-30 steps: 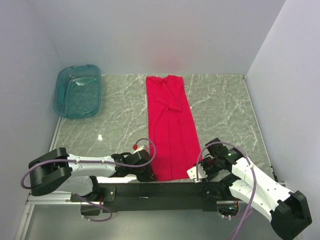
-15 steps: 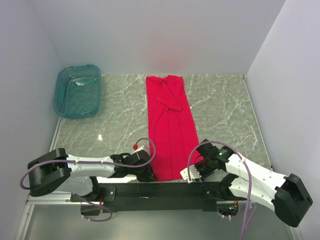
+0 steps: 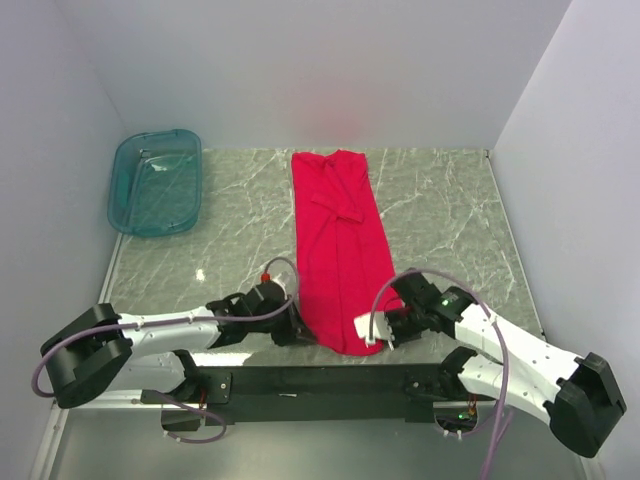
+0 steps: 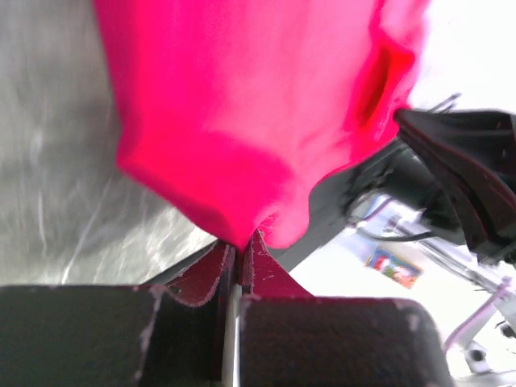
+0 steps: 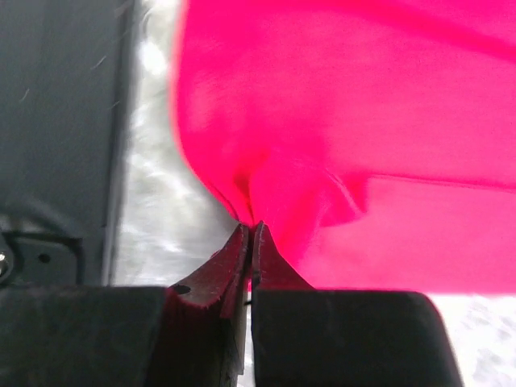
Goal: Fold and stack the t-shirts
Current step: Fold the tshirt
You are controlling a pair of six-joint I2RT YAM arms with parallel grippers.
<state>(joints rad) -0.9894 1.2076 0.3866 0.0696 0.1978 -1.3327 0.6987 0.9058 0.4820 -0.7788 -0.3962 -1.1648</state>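
Observation:
A bright red t-shirt (image 3: 340,240) lies as a long narrow strip down the middle of the marble table, its sleeves folded in. My left gripper (image 3: 298,335) is shut on the near left corner of its hem, where the cloth (image 4: 242,145) bunches between the closed fingers (image 4: 266,278). My right gripper (image 3: 372,332) is shut on the near right corner, the red cloth (image 5: 339,137) pinched between its fingers (image 5: 278,270). Both near corners are lifted slightly off the table.
A translucent teal plastic tub (image 3: 156,181) stands at the back left of the table. White walls close in the left, back and right. The black base rail (image 3: 320,382) of the arms runs along the near edge.
My right gripper moved left onto the shirt's near right corner and shut on it. The left gripper has pulled its corner a little away from the edge, so the hem now curves.

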